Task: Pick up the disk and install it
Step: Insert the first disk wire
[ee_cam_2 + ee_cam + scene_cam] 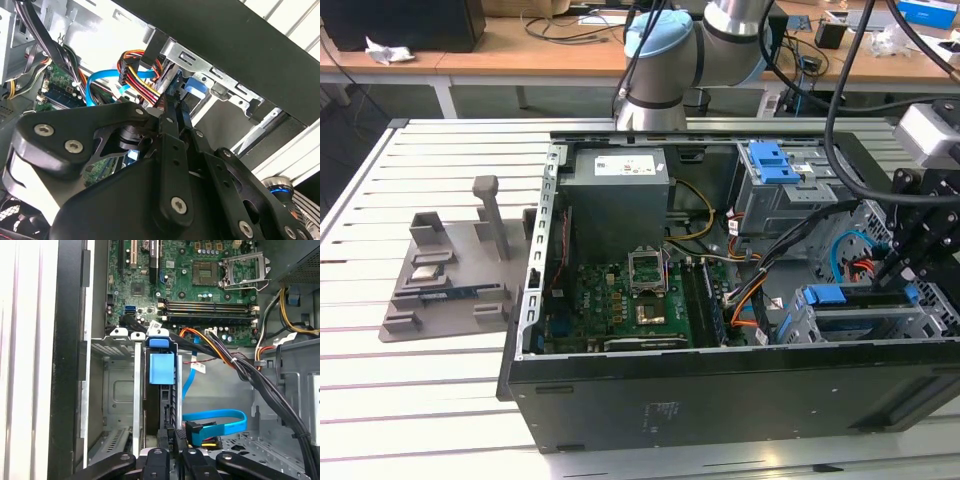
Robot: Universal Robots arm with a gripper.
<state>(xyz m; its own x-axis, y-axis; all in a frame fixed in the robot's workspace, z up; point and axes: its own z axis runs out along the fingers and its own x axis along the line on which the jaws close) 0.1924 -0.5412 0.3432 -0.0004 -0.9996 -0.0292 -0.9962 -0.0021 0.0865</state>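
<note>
The disk (823, 297) stands on edge in the drive bay at the open computer case's corner, near the front on the exterior view's right. Its blue carrier frame (161, 369) shows between two silver rails, with its dark edge below. My gripper (892, 275) hangs over the end of the disk on the exterior view's right. In both wrist views the black fingers (170, 140) reach toward the blue carrier (192, 89). The gripper (175, 102) has its fingers close together, shut, and I cannot tell whether they pinch any part of the disk. The gripper (173, 455) sits just above the bay.
A blue data cable (215, 420) and a bundle of coloured wires (220, 352) run beside the bay. The motherboard (620, 300), a grey metal box (617, 200) and an upper drive cage with a blue bracket (770, 160) fill the case. A grey fixture (450, 270) stands on the slatted table.
</note>
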